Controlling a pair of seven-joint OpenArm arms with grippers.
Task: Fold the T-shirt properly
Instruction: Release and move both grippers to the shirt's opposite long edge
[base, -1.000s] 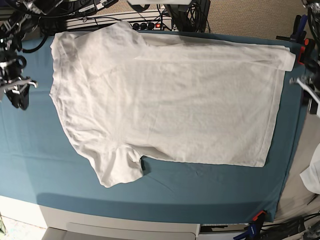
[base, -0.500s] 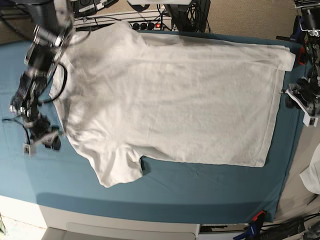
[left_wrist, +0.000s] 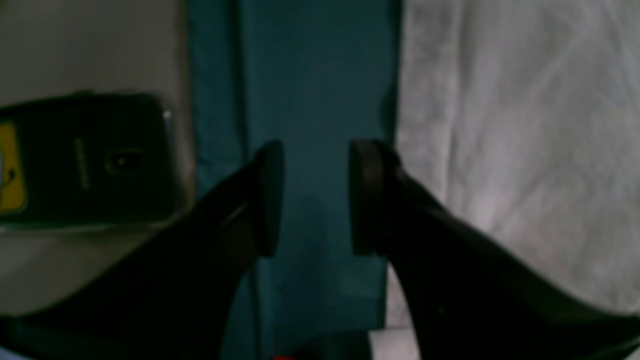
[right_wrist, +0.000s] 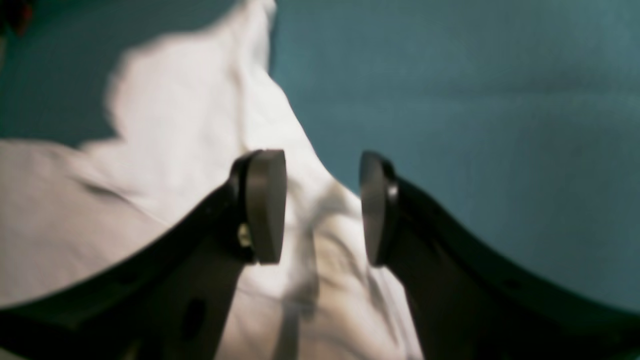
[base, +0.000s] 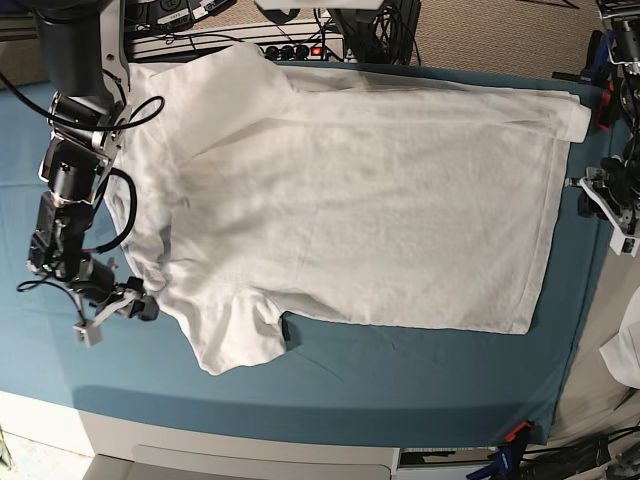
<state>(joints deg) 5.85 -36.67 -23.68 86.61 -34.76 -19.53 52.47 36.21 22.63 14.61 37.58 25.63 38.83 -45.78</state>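
The white T-shirt lies spread flat on the teal table cloth, collar end at the left and hem at the right. My right gripper is open at the shirt's left edge, by the near sleeve. In the right wrist view its jaws straddle a raised edge of the shirt, apart from it. My left gripper is open just off the hem. In the left wrist view it is over bare teal cloth, with the shirt just to its right.
A power strip and cables run along the back edge. Clamps hold the cloth at the front right and back right. A white fabric scrap hangs at the right. A dark green case lies beside the cloth.
My right arm has swung in from the far left and moved down along the shirt's left edge to the near sleeve. My left gripper has come in beside the hem and stayed there.
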